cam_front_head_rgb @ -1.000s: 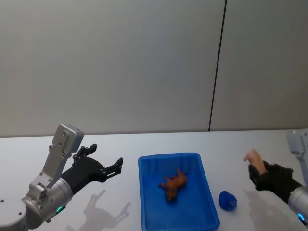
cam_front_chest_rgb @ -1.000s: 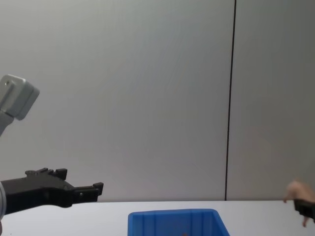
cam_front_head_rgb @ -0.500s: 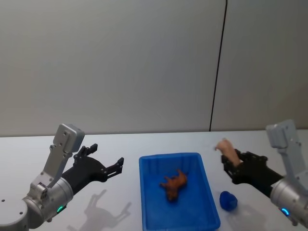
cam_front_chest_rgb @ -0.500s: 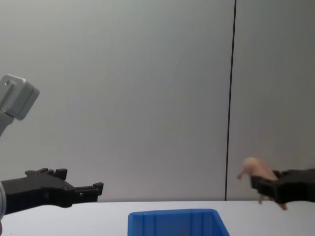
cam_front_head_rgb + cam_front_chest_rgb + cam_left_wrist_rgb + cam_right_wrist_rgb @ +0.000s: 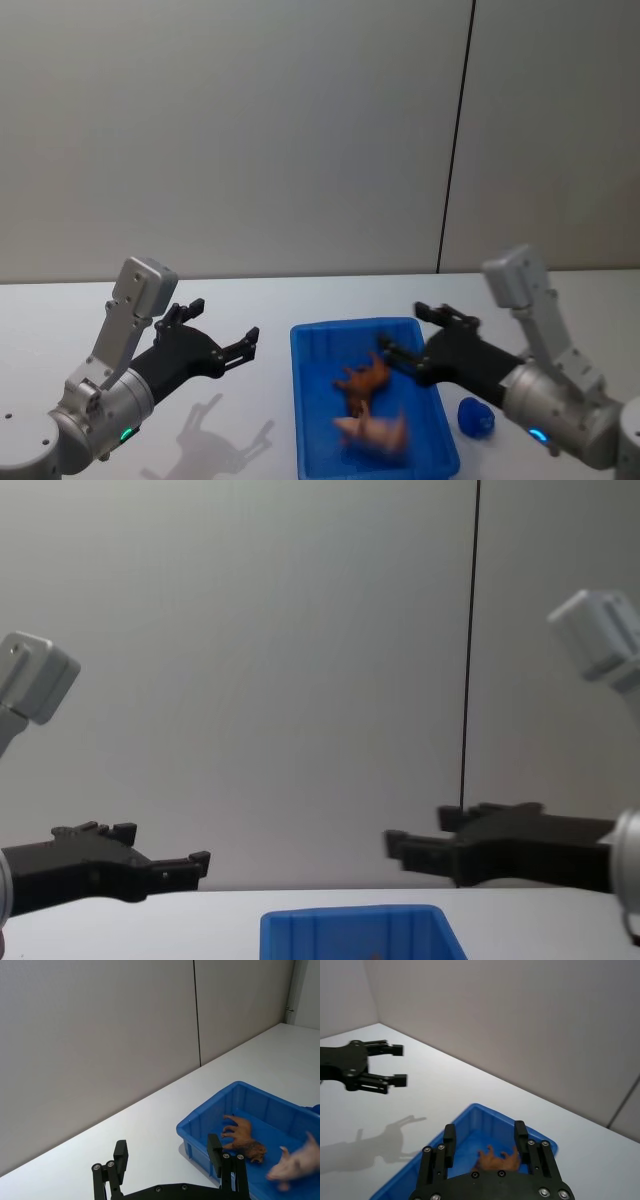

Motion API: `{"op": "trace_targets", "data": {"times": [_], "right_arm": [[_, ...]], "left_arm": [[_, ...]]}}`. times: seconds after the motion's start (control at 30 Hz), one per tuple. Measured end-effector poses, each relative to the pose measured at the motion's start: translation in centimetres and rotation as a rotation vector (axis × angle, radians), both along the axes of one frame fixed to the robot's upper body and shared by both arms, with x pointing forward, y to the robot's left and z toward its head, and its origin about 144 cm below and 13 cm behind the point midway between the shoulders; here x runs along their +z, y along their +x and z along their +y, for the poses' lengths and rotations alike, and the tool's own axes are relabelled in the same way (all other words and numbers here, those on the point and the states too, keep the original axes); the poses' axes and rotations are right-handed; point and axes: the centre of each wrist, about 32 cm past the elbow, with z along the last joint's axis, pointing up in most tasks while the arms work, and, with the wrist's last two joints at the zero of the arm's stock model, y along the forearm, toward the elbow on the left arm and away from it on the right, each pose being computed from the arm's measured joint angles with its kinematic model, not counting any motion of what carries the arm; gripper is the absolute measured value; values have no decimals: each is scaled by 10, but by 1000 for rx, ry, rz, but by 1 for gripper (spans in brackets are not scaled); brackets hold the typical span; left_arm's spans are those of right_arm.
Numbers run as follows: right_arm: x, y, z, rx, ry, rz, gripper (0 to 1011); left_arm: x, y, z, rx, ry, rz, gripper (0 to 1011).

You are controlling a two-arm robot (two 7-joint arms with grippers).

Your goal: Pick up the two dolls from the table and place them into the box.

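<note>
The blue box (image 5: 352, 324) stands on the white table (image 5: 240, 455) between my two arms. A reddish-brown doll (image 5: 362, 380) lies inside it, and it is also seen from the left wrist (image 5: 242, 1139) and the right wrist (image 5: 497, 1159). A pink doll (image 5: 375, 430) shows blurred inside the box's near end, apart from any finger. My right gripper (image 5: 402, 330) hangs open over the box with nothing between its fingers (image 5: 449, 1144). My left gripper (image 5: 225, 320) is open and held above the table left of the box.
A small blue object (image 5: 474, 417) lies on the table just right of the box. In the chest view only the right (image 5: 420, 825) gripper hovers above the box's rim (image 5: 350, 917). A grey wall stands behind.
My right gripper carried the pink doll leftward over the box and opened. The doll has dropped into the box. The left arm has not moved.
</note>
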Motion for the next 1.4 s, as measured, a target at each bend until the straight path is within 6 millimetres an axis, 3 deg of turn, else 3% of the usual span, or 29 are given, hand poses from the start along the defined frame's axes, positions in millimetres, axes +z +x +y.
{"op": "trace_targets", "data": {"times": [0.17, 0.43, 0.7, 1.4], "right_arm": [[0, 6, 12, 65, 3, -10, 824], [1, 11, 22, 120, 3, -26, 1001], [2, 9, 19, 91, 1, -36, 1000], [4, -16, -15, -113, -21, -18, 1001]], "left_arm": [[0, 0, 0, 0, 0, 0, 1001], [0, 0, 0, 0, 0, 0, 1001], [0, 0, 0, 0, 0, 0, 1001], [0, 0, 0, 0, 0, 0, 1001]]}}
